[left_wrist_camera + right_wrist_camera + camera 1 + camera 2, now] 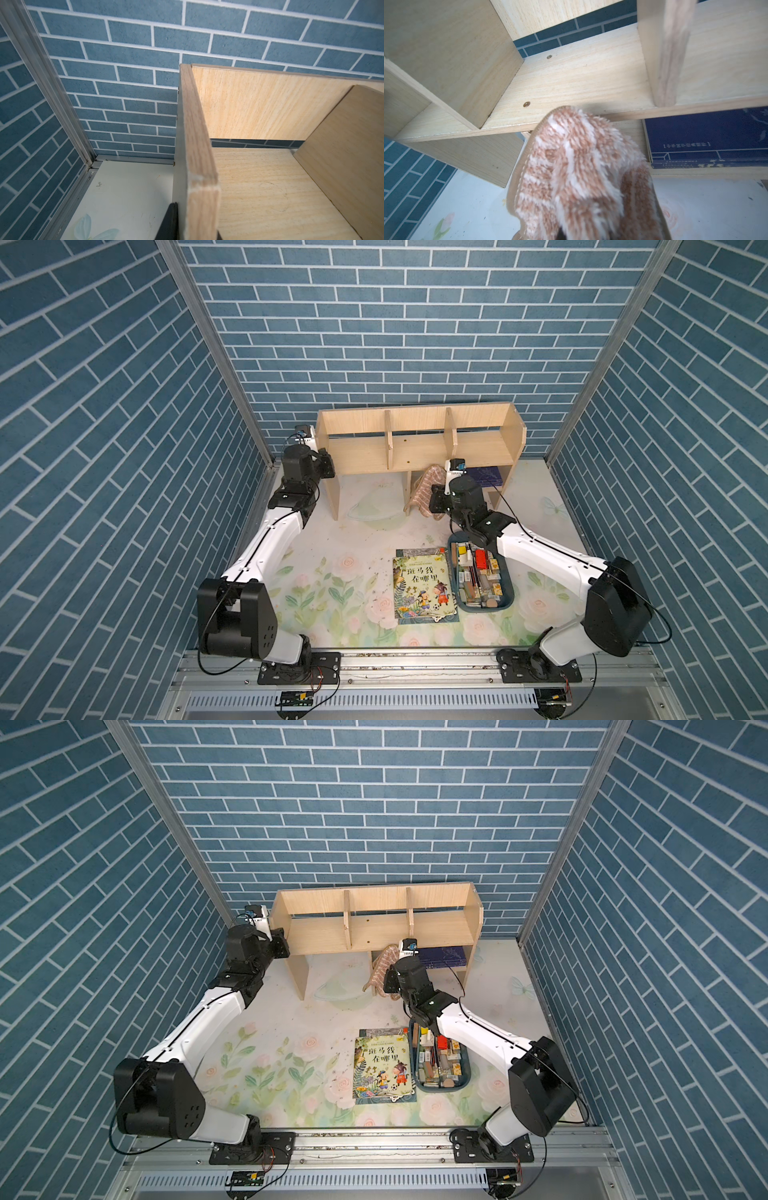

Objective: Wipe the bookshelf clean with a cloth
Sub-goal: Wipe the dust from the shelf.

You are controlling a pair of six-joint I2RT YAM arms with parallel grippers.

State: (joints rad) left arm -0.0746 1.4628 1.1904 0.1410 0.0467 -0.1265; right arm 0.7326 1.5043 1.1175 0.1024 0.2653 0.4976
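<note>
The light-wood bookshelf (415, 448) (374, 928) stands at the back of the table, against the brick wall. My left gripper (323, 466) is at its left end. In the left wrist view its two black fingers (170, 220) straddle the left side panel (197, 145) and clamp it. My right gripper (437, 495) holds the striped brown-pink and cream cloth (424, 489) (380, 969) just below the front edge of the middle compartment. In the right wrist view the cloth (575, 166) hangs bunched over the shut jaws and hides them. The shelf board (571, 83) lies just beyond it.
A dark blue book (486, 477) (706, 141) lies on the small lower shelf at the right. A picture book (422, 587) lies flat on the floral table. Beside it sits a blue tray (512, 593) of stationery, under my right forearm. Brick walls close in on three sides.
</note>
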